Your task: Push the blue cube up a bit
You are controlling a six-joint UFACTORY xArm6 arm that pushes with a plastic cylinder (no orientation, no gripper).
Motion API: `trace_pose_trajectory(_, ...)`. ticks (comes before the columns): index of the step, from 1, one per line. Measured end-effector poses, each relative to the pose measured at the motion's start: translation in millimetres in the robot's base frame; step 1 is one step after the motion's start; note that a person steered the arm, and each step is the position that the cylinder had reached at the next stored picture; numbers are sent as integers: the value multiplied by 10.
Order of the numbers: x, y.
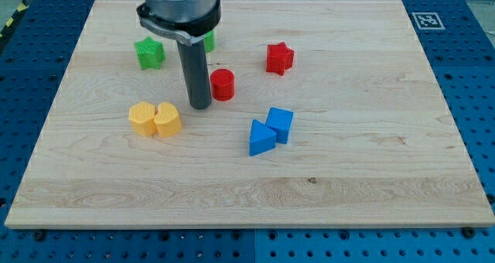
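The blue cube [280, 124] sits corner-on with no evident long axis, touching one blue triangular block [261, 138]. My tip [200, 105], a bare rod with nothing to open or close, stands well apart at the view's left, just beside the red cylinder [223, 84]. Two yellow, two red, two green, two blue blocks rest on the tabletop [371, 155].

Blue cube [280, 124] touching blue triangular block [261, 138]

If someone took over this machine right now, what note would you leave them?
My tip: down on the board, just left of the red cylinder, well up-left of the blue cube.
Blue cube: right of centre, touching the blue triangle at its lower left.
Done: no sign yet of the push.
Left: bring the tip below the cube, then push it up a bit, probably clear of the triangle.
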State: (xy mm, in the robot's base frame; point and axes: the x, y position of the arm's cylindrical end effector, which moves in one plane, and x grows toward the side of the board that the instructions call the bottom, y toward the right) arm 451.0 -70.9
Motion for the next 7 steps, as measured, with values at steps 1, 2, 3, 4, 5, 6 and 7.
trace_pose_trajectory(1,83,211)
trace_pose_trajectory(2,208,447)
trace_pose_trajectory(3,306,691)
trace_pose_trajectory(4,447,857)
trace_pose_trajectory(5,448,1025)
trace_pose_trajectory(6,479,1151)
trace_pose_trajectory(7,618,1229)
